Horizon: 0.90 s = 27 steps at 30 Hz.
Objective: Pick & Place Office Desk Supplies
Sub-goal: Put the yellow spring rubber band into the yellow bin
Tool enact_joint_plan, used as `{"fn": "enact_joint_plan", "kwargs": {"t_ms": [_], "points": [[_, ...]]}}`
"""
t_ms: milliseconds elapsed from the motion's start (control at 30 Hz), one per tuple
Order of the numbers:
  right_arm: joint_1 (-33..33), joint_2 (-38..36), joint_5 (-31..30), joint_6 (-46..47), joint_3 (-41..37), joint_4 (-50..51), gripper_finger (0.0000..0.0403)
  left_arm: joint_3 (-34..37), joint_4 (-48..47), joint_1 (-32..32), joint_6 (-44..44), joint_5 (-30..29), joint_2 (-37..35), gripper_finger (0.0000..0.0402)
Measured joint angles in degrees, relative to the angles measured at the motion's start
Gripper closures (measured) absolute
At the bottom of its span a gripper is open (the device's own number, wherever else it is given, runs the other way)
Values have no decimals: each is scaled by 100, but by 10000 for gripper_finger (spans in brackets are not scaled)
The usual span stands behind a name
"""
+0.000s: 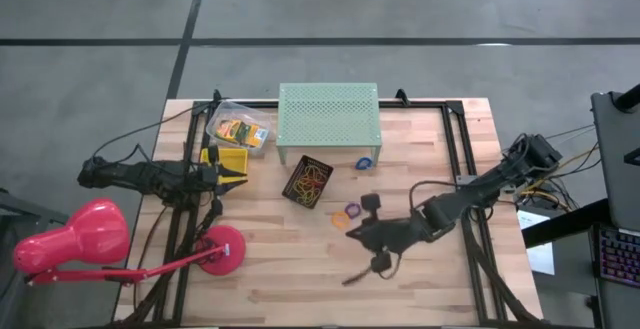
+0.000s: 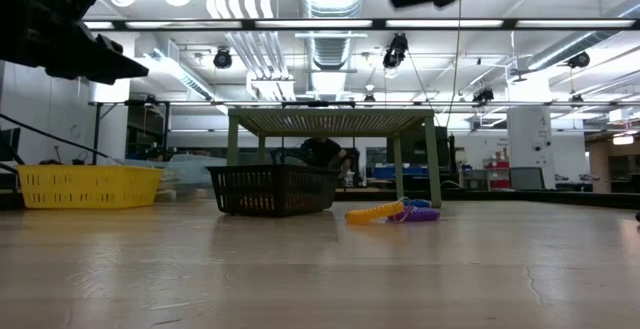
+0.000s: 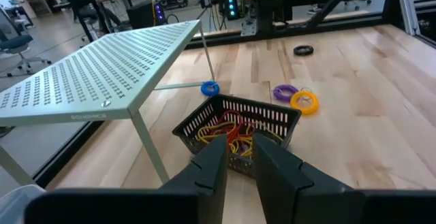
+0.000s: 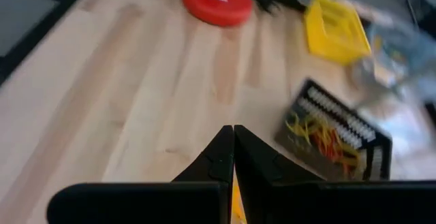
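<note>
A black mesh basket [image 1: 307, 181] holds red, orange and yellow rubber bands [image 3: 228, 132] and stands in front of the mint-green stand [image 1: 329, 115]. A blue ring [image 1: 365, 162], a purple ring [image 1: 351, 210], a yellow ring [image 1: 340, 221] and a black ring [image 1: 372, 201] lie on the table. My right gripper [image 1: 348, 233] is shut and hovers over the yellow ring, with nothing showing between its fingers [image 4: 233, 149]. My left gripper [image 1: 238, 174] hangs at the left over a yellow basket [image 1: 228, 161], slightly open and empty [image 3: 240, 157].
A clear tub with yellow-orange boxes [image 1: 238, 129] stands at the far left. The pink lamp [image 1: 75, 241] lies off the table's left, its red base [image 1: 220, 251] on the near left. Bare wood lies along the near edge [image 1: 300, 289].
</note>
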State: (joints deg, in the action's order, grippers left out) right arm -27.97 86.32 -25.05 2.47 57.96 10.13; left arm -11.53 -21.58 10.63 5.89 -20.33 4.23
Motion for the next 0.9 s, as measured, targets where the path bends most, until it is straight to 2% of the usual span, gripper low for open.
{"fn": "enact_joint_plan", "kwargs": {"t_ms": [233,500,600,767,900], "points": [[365,11,445,602,-194,0,394,0,-122,2,7,1,2,329],[449,15,456,1236,-538,-7,394,0,-286,1,2,0,1,329],[486,44,455,1180,-719,-288,394,0,-286,2,2,0,-1,329],[580,336,439,788,-1013,-1506,394,0,-286,2,2,1,-1,329],[593,601,454,462,-1058,-1501,394,0,-315,2,2,1,25,329]]}}
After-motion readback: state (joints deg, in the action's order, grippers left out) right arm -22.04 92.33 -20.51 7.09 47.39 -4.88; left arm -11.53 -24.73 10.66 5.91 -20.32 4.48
